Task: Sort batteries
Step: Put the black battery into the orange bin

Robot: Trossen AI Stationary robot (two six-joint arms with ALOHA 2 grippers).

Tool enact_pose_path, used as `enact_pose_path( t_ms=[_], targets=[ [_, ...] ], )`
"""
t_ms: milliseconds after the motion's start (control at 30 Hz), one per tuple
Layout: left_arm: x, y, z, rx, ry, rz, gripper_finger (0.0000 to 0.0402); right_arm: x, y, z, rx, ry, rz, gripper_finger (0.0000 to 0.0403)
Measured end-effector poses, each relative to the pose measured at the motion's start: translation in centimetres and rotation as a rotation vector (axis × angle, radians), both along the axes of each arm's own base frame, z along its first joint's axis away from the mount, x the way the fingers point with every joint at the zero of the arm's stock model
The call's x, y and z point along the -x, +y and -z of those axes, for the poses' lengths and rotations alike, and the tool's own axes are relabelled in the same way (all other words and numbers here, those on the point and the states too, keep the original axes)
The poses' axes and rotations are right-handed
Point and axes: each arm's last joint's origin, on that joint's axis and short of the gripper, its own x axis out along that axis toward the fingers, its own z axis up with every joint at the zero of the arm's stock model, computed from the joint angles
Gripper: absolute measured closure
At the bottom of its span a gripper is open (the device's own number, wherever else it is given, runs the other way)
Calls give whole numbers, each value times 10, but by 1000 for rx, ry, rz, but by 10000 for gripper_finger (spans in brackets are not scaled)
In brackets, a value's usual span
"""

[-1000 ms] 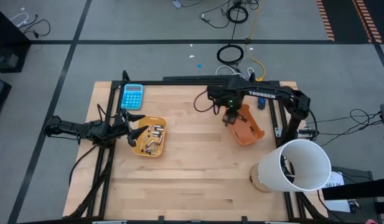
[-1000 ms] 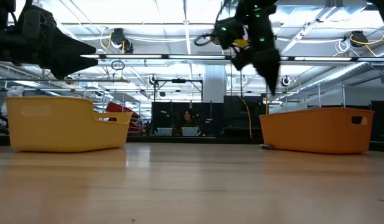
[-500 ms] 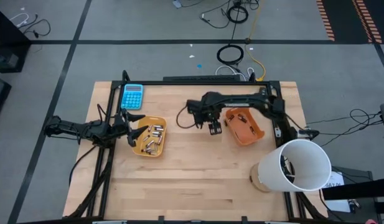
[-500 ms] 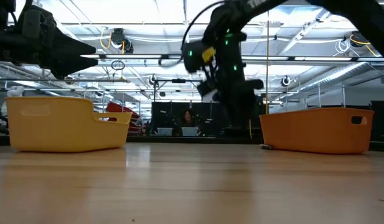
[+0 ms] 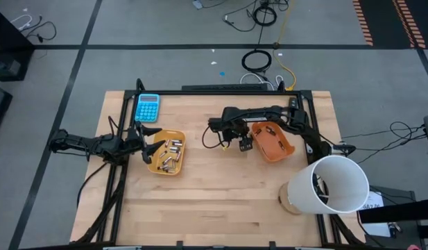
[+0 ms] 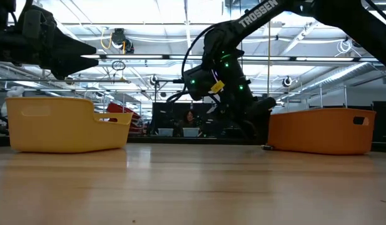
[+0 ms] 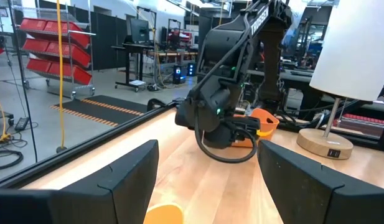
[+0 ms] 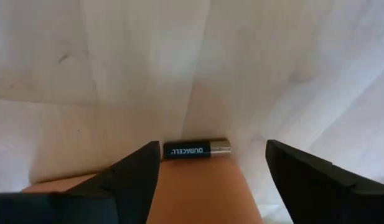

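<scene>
A dark, copper-tipped battery (image 8: 196,149) lies on its side on the table, against the foot of the orange tray (image 5: 275,144); in the low view it is a speck (image 6: 266,147) beside that tray (image 6: 318,131). My right gripper (image 8: 211,155) slants down over it, open, a finger on either side, touching nothing. It stands at the tray's left side (image 5: 241,144). Several batteries (image 5: 168,154) lie in the yellow tray (image 5: 155,165) at the left. My left gripper (image 5: 150,142) waits open and level over that tray's left rim.
A blue calculator (image 5: 147,107) lies at the far left corner. A white lamp shade (image 5: 331,184) on a wooden base stands at the near right. Black frame rails run along the table's far, left and right edges. Bare wood lies between the trays and toward the near edge.
My right gripper has left its place above the orange tray, gone toward the table's left and sunk steeply. It now hangs low over the table beside the tray's left wall. The arm has folded down with it.
</scene>
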Motion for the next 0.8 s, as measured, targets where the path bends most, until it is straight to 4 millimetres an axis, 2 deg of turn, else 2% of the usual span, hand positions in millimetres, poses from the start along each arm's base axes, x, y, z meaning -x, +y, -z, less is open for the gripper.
enact_pose_path(
  t_ms=[467,800],
  targets=[
    [0,0,0,0,0,0,121,1,7,10,-31,76,-25,115],
    [0,0,0,0,0,0,121,1,7,10,-50,84,-77,114]
  ],
)
